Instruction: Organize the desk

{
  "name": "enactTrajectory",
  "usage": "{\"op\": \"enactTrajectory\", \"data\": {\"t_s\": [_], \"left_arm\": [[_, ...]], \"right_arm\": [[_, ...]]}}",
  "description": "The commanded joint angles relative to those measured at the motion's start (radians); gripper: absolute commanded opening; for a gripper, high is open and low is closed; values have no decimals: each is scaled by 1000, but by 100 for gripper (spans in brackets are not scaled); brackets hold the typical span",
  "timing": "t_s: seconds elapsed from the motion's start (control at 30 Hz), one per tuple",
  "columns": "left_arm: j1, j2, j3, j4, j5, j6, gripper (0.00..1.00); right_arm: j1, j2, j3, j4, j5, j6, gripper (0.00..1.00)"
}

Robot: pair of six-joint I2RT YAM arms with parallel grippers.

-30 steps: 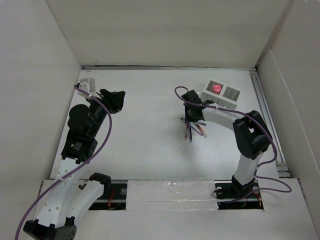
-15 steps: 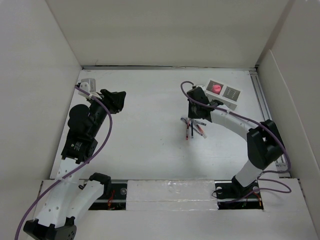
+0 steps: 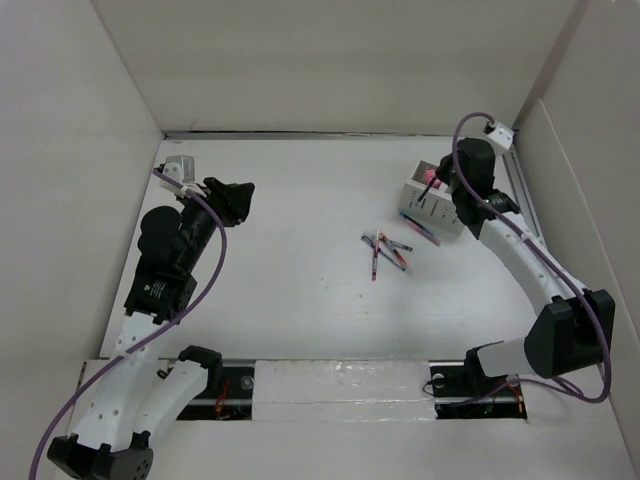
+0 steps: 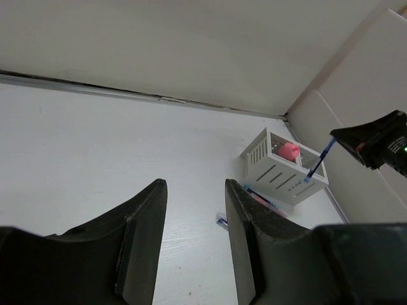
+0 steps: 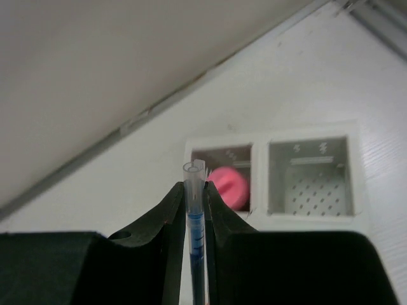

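Right arm swung off the pile at mid-bench and out to the far right corner; left arm unchanged. Right tool [image 3: 440,180] now hangs over the white slotted plastic organizer box [image 3: 422,208], clamped on a thin blue plastic pen [image 5: 195,222].

Containers: from the right wrist we count two compartments. The left one holds a pink rounded object [image 5: 229,187]; the right one shows only its perforated floor. In the left wrist view the pen's lower end sits at the box rim. Inside or just above, we cannot tell.

Edges and room: the box stands on the flat white bench [image 3: 290,230] near the far right corner, close to the metal rail [image 3: 520,190] and the white walls [image 3: 330,60]. A pink-and-blue pen [image 3: 421,229] lies just beside its near face. A cluster of loose coloured pens [image 3: 385,252] lies near mid-bench, apart from the box. Wide bare surface runs between that cluster and the left tool [image 3: 240,195], which is part open and empty, toward the far left.

Views: overhead, the arm covers most of the box top, so the right wrist camera shows the compartments best. Both the left wrist and overhead views show the held pen tilted.
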Motion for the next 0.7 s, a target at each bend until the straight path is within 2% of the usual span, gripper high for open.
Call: {"op": "enactTrajectory", "data": {"t_s": [0.0, 0.1, 0.27, 0.53, 0.67], "left_arm": [[5, -4, -11, 49, 18, -8, 37], [5, -13, -11, 46, 12, -5, 37], [5, -18, -10, 43, 8, -5, 37], [5, -13, -8, 42, 0, -1, 37], [5, -7, -7, 40, 2, -1, 37]], "right_arm": [[-67, 6, 32, 188, 129, 34, 2], [-127, 44, 41, 250, 218, 8, 3], [-208, 96, 72, 271, 250, -32, 3], [-239, 176, 135, 325, 322, -153, 5], [-248, 205, 97, 337, 307, -156, 5]]}}
